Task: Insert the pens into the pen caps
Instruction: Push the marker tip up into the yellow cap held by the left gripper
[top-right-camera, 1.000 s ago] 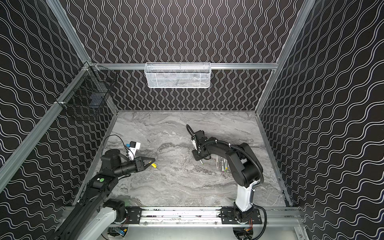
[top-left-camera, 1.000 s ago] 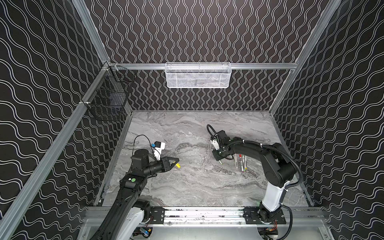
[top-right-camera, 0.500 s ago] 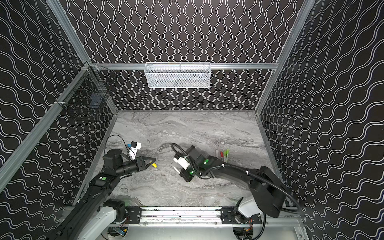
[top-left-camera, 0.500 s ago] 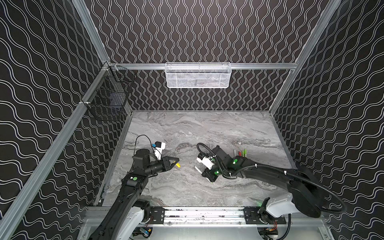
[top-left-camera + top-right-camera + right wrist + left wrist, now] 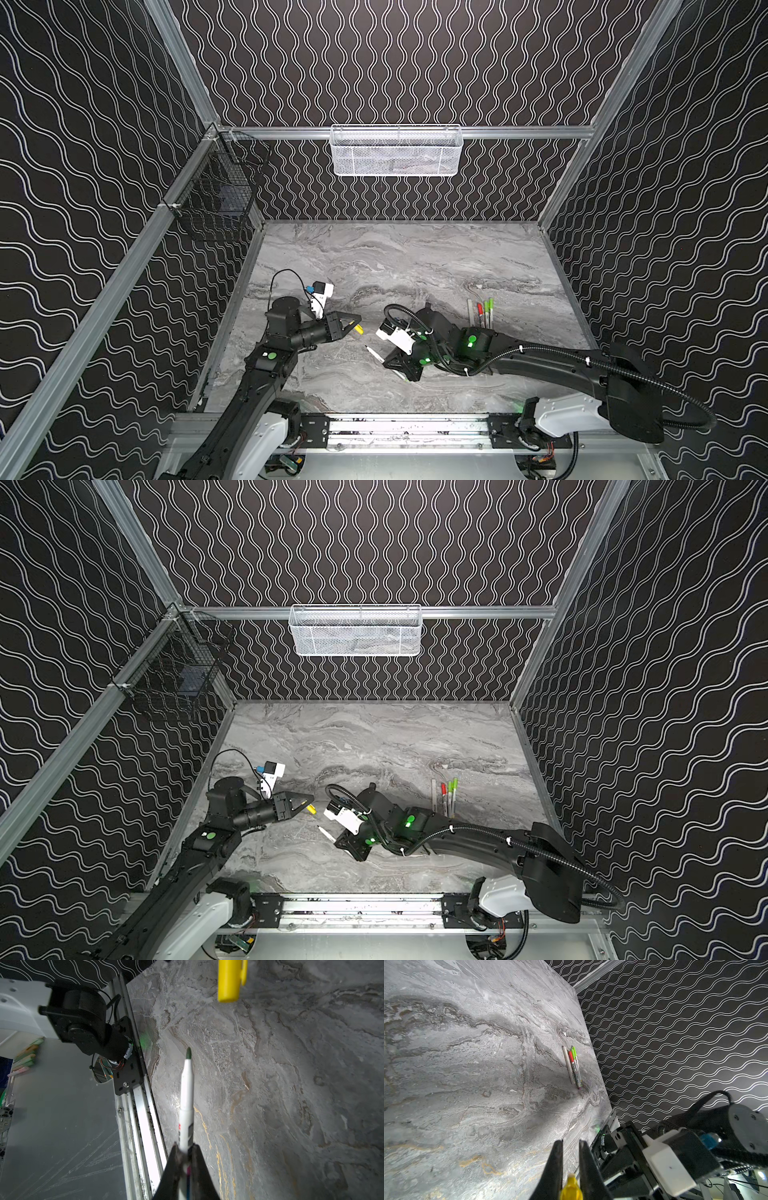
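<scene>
1. The grey marble-patterned tabletop [image 5: 395, 257] formed the floor of the enclosure. Dark wavy-lined walls [image 5: 665, 208] met it on three sides, and an aluminium rail [image 5: 407, 428] ran along its near edge.
2. Four pens [image 5: 481, 318] lay flat on it near the right wall, packed side by side and roughly parallel.
3. Their capped ends pointed toward the back wall: a pale grey cap [image 5: 470, 305], a red cap [image 5: 479, 309] and two green caps [image 5: 490, 303].
4. In the left wrist view, thin golden-brown veins crossed the stone.
</scene>
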